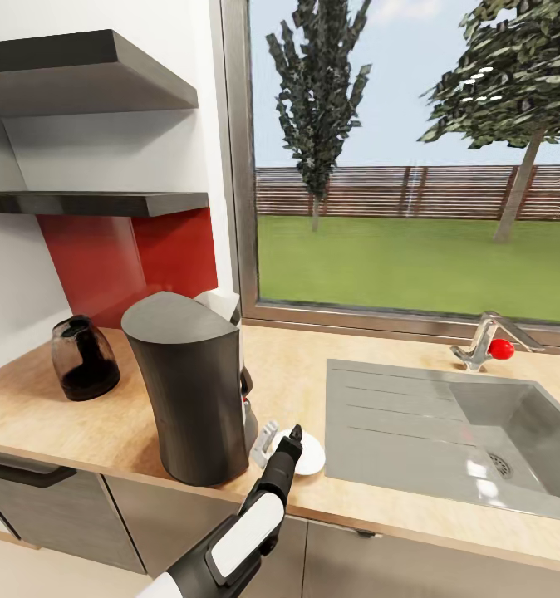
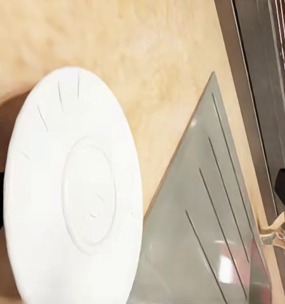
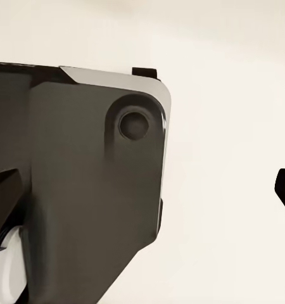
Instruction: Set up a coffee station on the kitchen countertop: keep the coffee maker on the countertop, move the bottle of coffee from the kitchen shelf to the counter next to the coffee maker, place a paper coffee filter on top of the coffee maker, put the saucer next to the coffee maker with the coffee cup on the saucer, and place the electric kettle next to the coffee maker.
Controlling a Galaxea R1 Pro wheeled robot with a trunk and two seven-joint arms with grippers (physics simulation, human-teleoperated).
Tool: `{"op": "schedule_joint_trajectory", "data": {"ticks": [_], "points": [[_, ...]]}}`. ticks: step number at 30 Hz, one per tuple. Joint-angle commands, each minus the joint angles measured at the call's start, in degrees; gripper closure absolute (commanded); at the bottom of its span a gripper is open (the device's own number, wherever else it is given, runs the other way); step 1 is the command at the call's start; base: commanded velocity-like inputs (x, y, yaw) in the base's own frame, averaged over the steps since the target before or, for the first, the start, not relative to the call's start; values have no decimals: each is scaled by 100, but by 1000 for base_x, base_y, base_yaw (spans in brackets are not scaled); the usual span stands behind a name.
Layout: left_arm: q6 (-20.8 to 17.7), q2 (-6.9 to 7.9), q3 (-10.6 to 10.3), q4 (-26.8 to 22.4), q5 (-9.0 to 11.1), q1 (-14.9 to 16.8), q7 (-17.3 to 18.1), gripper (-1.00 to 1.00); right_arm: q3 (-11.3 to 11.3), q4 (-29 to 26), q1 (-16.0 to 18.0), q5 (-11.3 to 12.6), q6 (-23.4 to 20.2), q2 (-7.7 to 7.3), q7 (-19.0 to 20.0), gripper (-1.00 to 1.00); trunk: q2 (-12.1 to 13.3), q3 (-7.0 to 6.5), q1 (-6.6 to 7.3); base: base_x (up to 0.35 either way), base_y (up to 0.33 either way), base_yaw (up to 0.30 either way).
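One long tan countertop (image 1: 313,365) runs under the window, with a grey steel sink (image 1: 446,432) set into its right half. Above its left end hangs the thin dark kitchen shelf (image 1: 97,203), below a thicker slab (image 1: 81,75). On the counter stands the tall dark grey coffee maker (image 1: 193,386), near the front edge. Well apart from it, toward the wall, sits the squat smoky-glass electric kettle (image 1: 83,359). The left arm reaches up from below, and the left gripper (image 1: 282,442) hovers just beside the coffee maker, over the white saucer (image 1: 311,455). In the left wrist view the saucer (image 2: 73,190) lies flat on the wood between the machine's shadow and the sink's drainboard (image 2: 206,240). Its fingers look spread, with nothing between them. Whether the right gripper is spread or clenched cannot be told.
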State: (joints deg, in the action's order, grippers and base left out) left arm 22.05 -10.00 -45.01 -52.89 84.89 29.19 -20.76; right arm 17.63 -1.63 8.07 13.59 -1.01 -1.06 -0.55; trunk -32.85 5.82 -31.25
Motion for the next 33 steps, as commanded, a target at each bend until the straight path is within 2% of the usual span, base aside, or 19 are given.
{"op": "schedule_joint_trajectory", "data": {"ticks": [1, 16, 17, 18, 19, 20, 21, 22, 24, 26, 28, 30, 31, 32, 33], "points": [[42, 0, -16, -2, 33, 8, -16, -100, 48, -6, 2, 56, -12, -1, -6, -100, -9, 11, -2, 0, 0, 0], [54, 0, -33, 0, 39, 0, -18, -100, 56, -4, 2, 54, -12, 0, -5, -100, -9, 11, -2, -221, 168, 0], [52, 0, -186, -20, -40, -332, 73, -100, 56, -4, 2, 54, -13, 1, -6, -100, -9, 11, -2, -42, 35, 0], [53, 0, -290, -23, -108, -469, 222, -100, 56, -4, 2, 50, -13, 1, -6, -100, -9, 11, -2, -21, 18, 0], [53, 0, -430, -17, -273, -809, 677, -100, 56, -4, 2, 48, -13, -2, -6, -100, -9, 11, -2, -7, 6, 0], [54, 64, -461, -34, -373, -1012, 954, -100, 56, -4, 2, 48, -13, -4, -6, -100, -9, 11, -2, -4, 4, 0], [54, 165, -481, -58, -503, -1234, 1294, -100, 56, -4, 2, 48, -12, -6, -6, -100, -9, 11, -2, -3, 2, 0], [54, 228, -485, -70, -578, -1346, 1481, -100, 56, -4, 2, 46, -12, -6, -6, -100, -9, 11, -2, -2, 2, 0], [54, 528, -458, -102, -854, -1765, 2284, -100, 56, -4, 2, 43, -11, -7, -4, -100, -9, 11, -2, -1, 1, 0], [54, 888, -439, -152, -994, -2100, 3119, -100, 56, -4, 2, 40, -8, -13, -2, -100, -9, 11, -2, 0, 0, 0], [49, 1327, -434, -179, -1047, -2383, 3968, -100, 56, -4, 2, 39, -6, -20, -2, -100, -9, 11, -2, 0, 0, 0], [39, 1746, -426, -149, -1045, -2600, 4594, -100, 56, -4, 2, 39, -5, -24, -2, -100, -9, 11, -2, 0, 0, 0], [43, 2059, -423, 0, -1003, -2729, 4890, -100, 56, -4, 2, 33, -4, -25, -3, -100, -9, 11, -2, 0, 0, 0], [45, 2155, -418, 163, -989, -2763, 4965, -100, 56, -4, 2, 32, -4, -25, -1, -100, -9, 11, -2, 0, 0, 0], [47, 2190, -415, 274, -985, -2771, 4992, -100, 56, -4, 2, 31, -4, -25, 0, -100, -9, 11, -2, 0, 0, 0]]}}
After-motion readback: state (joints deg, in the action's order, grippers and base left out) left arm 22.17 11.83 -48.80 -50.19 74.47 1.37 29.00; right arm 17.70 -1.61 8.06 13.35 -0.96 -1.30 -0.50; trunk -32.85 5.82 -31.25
